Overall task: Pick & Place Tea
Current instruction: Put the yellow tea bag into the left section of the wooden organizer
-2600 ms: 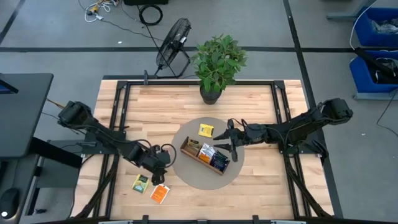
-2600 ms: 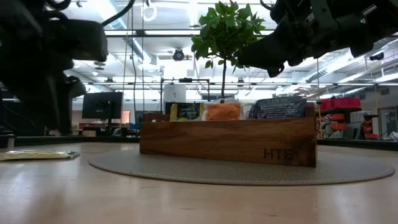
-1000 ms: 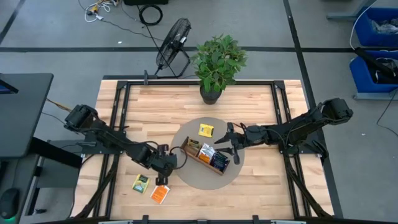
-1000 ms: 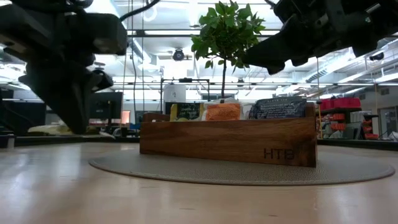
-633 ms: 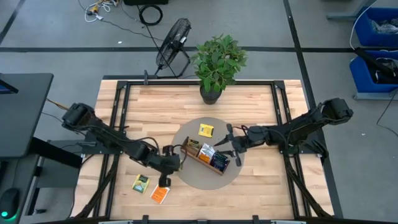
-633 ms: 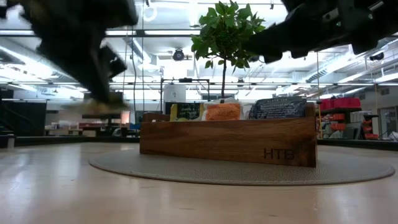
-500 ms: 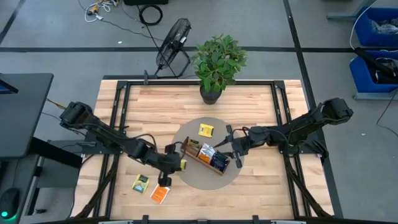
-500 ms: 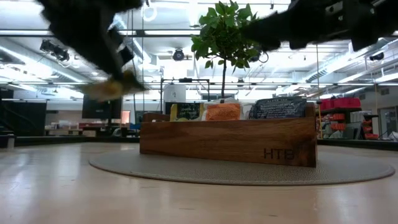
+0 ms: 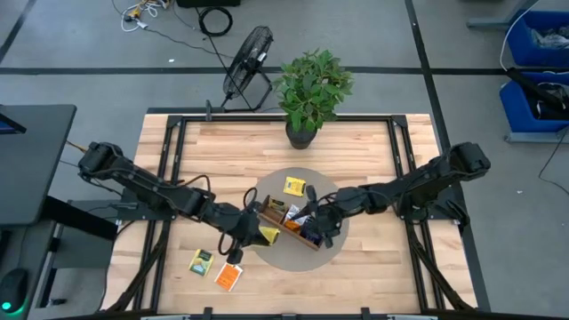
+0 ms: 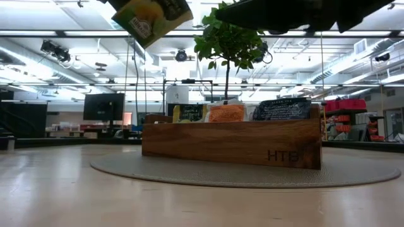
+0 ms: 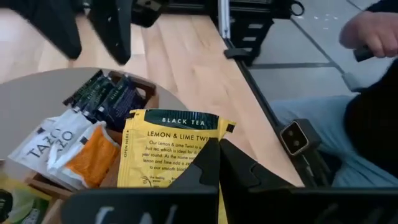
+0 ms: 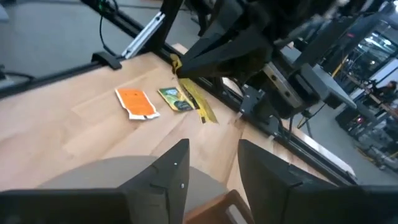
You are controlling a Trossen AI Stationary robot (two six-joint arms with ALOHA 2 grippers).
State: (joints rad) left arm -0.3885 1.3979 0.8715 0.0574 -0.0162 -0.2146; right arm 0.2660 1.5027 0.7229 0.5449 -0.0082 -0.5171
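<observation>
I see a wooden table point(image 9: 222, 151) from above w/ a round grey mat point(image 9: 293, 253) near its centre. A long wooden tray point(image 9: 267, 213) sits on the mat, holding several tea sachets upright: dark blue point(image 10: 282, 109), orange point(image 10: 226, 113) and yellow-green point(image 10: 189, 113) in the low view.

My left gripper point(image 9: 252, 233) is just off the tray's left end, fingers pressed together, pinching a yellow sachet point(image 9: 268, 235) by one edge. In the left wrist view that sachet point(image 11: 171, 152) reads "Black Tea, Lemon" and hangs lifted above the tray's bags. In the low view it point(image 10: 150, 17) is up high, clear of the table, tilted.

My right gripper point(image 9: 311, 222) is over the tray's right portion, above the dark blue bags. Its fingers point(image 12: 168, 177) stand apart w/ nothing between them.

Other tea: one yellow sachet point(image 9: 294, 186) lies flat on the mat behind the tray. An orange sachet point(image 9: 229, 277) and a green one point(image 9: 201, 262) lie on bare wood near the front-left, close to each other, well apart from the tray.

A potted plant point(image 9: 311, 93) stands at the table's far edge. A person's hand point(image 11: 367, 34) shows beyond the table in the left wrist view.
</observation>
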